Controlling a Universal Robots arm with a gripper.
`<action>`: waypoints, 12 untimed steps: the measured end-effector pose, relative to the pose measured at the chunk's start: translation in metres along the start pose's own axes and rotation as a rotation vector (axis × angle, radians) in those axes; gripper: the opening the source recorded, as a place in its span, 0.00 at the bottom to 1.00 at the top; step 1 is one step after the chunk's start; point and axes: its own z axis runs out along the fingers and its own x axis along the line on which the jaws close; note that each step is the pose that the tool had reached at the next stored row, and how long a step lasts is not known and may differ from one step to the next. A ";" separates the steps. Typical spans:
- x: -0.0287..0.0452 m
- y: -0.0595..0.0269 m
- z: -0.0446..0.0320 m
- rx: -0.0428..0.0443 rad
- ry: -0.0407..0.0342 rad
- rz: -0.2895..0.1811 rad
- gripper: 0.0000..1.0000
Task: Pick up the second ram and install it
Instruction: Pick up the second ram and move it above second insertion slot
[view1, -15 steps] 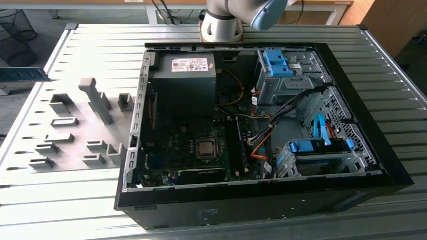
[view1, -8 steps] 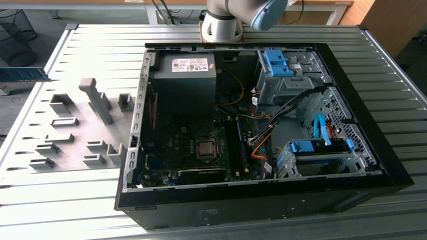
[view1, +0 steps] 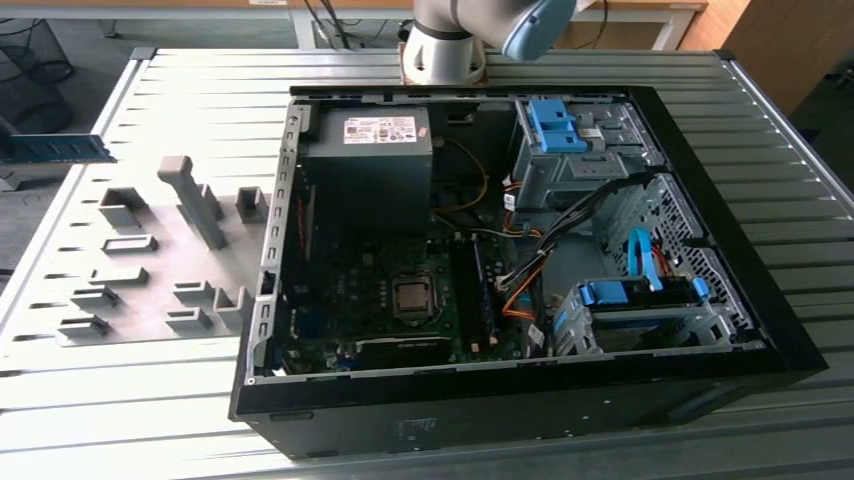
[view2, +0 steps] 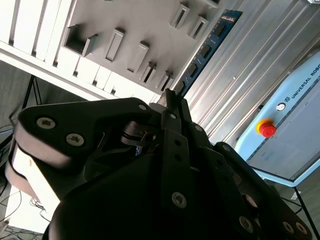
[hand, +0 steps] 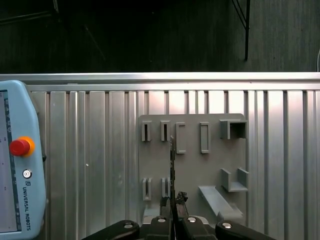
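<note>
We've got the second ram (view2: 206, 49) pinched in the gripper (hand: 172, 199), up in the air and well apart from the case!

Biggest first: we see the slatted metal table (view1: 200, 90) carrying the open computer case (view1: 787, 350), with its motherboard (view1: 334, 280) facing up. At the exterior view's left of the case sits the grey holder plate (view1: 154, 218) with its blocks. In both wrist views a pale-blue teach pendant (hand: 17, 200) with a red button comes up to one side of the plate. The gripper's fingers are closed on one end of the blue stick, which juts straight out from the fingertips. We catch it edge-on over the plate in the first wrist view, its black chips showing in the second wrist view. In the exterior view it hangs beyond the plate, at the far left.
</note>
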 end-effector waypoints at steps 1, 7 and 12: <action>0.0000 -0.0015 0.0000 0.0001 -0.0001 0.000 0.14; -0.0002 -0.0084 0.0000 0.0000 0.0000 0.000 0.14; -0.0003 -0.0139 0.0001 0.0000 0.0000 0.000 0.14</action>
